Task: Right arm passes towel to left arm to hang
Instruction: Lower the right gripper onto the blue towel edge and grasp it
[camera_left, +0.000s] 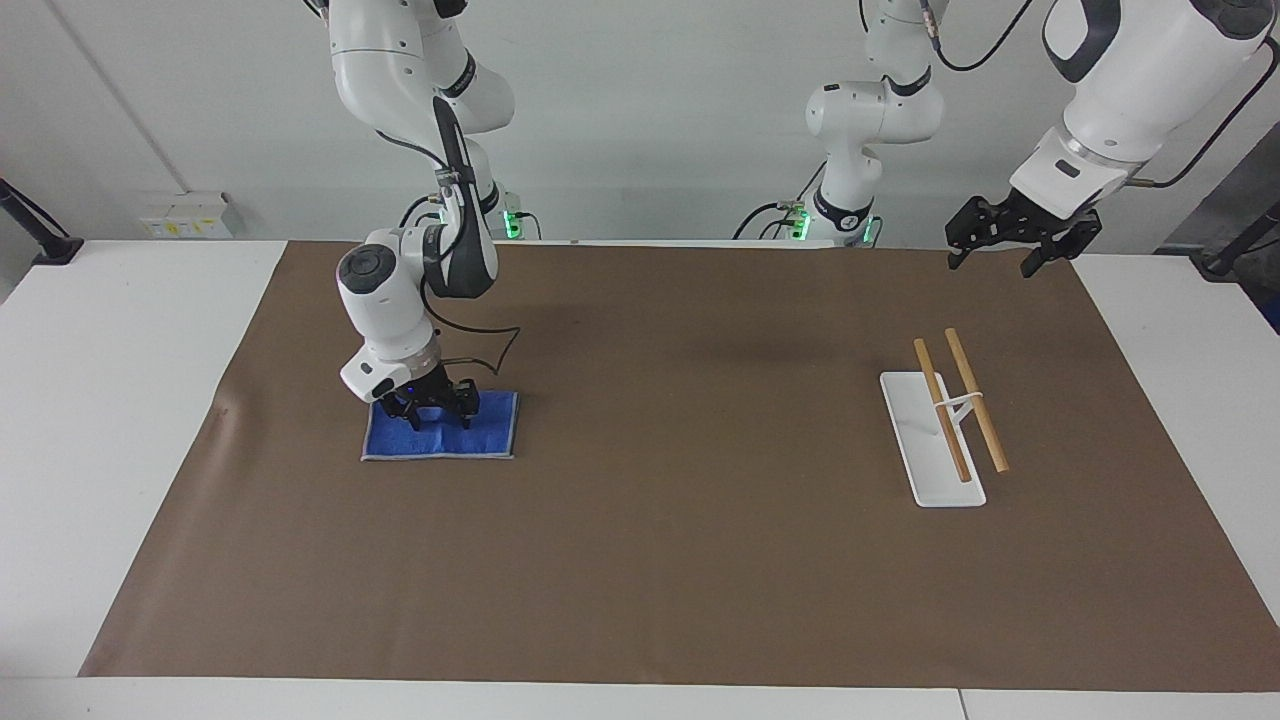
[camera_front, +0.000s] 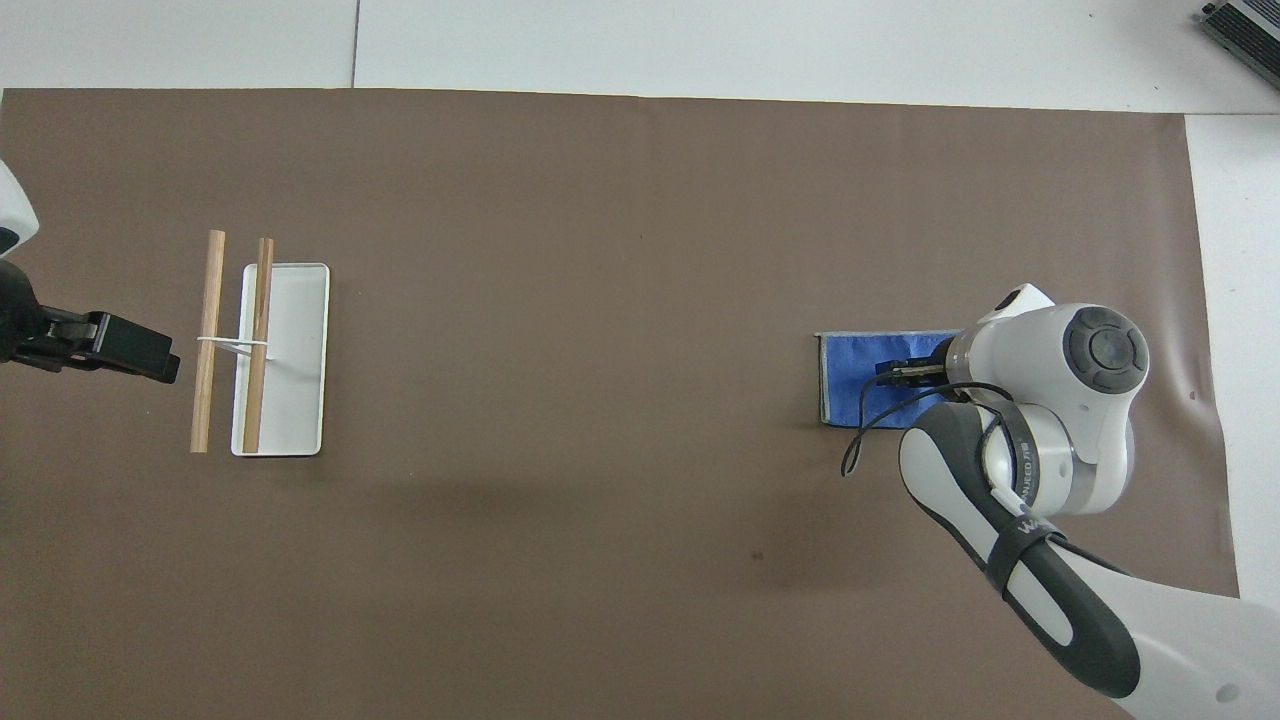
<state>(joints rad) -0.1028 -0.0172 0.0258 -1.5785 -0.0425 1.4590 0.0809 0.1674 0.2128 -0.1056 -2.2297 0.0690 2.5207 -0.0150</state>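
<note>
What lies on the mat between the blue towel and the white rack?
Nothing: between towel and rack the mat is bare, in both views.

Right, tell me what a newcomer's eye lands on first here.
The bright blue towel stands out, flat on the brown mat at the right arm's end, with the right gripper down on its middle. At the left arm's end stands a white rack with two wooden bars, and the left gripper waits in the air, jaws open.

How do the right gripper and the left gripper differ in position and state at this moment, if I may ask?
The right gripper is down on the blue towel; the left gripper hangs in the air, waiting near the rack. The left gripper holds nothing and is open; the right one presses the cloth. Both are black and two-fingered.
</note>
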